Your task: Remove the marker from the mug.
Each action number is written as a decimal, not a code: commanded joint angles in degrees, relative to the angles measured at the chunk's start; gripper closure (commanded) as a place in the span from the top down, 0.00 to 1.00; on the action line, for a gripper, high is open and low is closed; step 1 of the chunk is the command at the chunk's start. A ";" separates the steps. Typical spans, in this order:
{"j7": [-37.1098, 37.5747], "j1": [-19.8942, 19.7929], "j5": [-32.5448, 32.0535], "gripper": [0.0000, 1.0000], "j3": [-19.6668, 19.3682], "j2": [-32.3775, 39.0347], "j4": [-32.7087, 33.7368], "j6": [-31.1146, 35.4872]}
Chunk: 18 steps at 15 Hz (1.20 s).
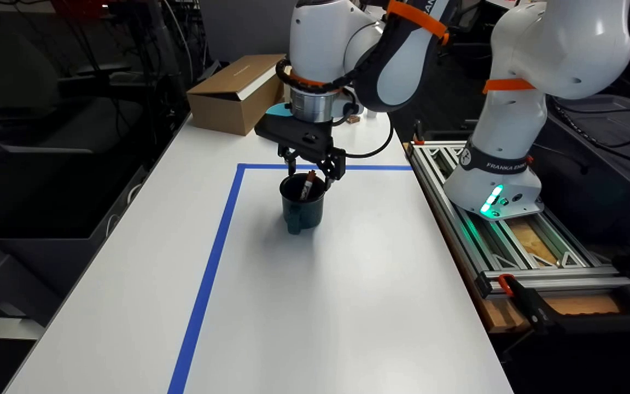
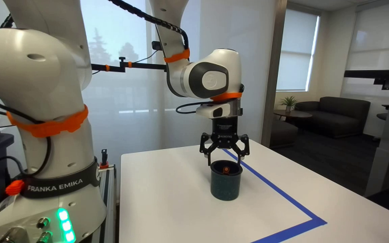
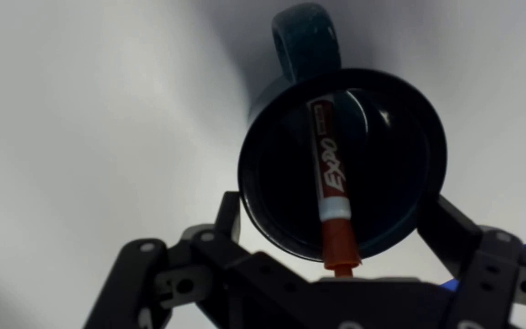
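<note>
The mug is dark teal and stands upright on the white table in both exterior views (image 1: pixel 308 216) (image 2: pixel 225 186); its rim fills the middle of the wrist view (image 3: pixel 435 151). The marker, dark red-brown with a white band and an orange-brown cap, leans inside the mug, cap end up at the rim (image 1: pixel 307 189) (image 2: pixel 226 169) (image 3: pixel 331 169). My gripper is open and points down over the mug (image 1: pixel 309 178) (image 2: pixel 224 164) (image 3: pixel 330 201). Its fingers stand on either side of the rim and the marker lies between them, not held. The marker's cap tip is partly hidden behind the gripper in the wrist view.
Blue tape (image 1: pixel 219 246) marks lines on the white table (image 2: pixel 167 189). A cardboard box (image 1: pixel 235 98) stands at the far end. A light-blue thing (image 1: pixel 279 110) shows partly behind the gripper. The robot's base (image 1: pixel 493 189) stands beside the table's edge.
</note>
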 commanded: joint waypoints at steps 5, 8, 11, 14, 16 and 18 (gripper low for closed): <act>5.40 3.47 -0.32 0.64 -1.93 0.94 2.25 0.29; 6.28 3.81 -0.45 0.63 -2.44 1.49 3.15 0.30; 7.27 3.96 -1.10 0.57 -3.27 2.49 3.94 0.30; 8.20 4.28 -1.73 0.53 -4.29 3.51 4.15 0.25; 8.97 4.59 -2.37 0.56 -5.04 4.13 4.14 0.19; 9.89 5.17 -3.06 0.57 -5.74 4.56 4.10 0.12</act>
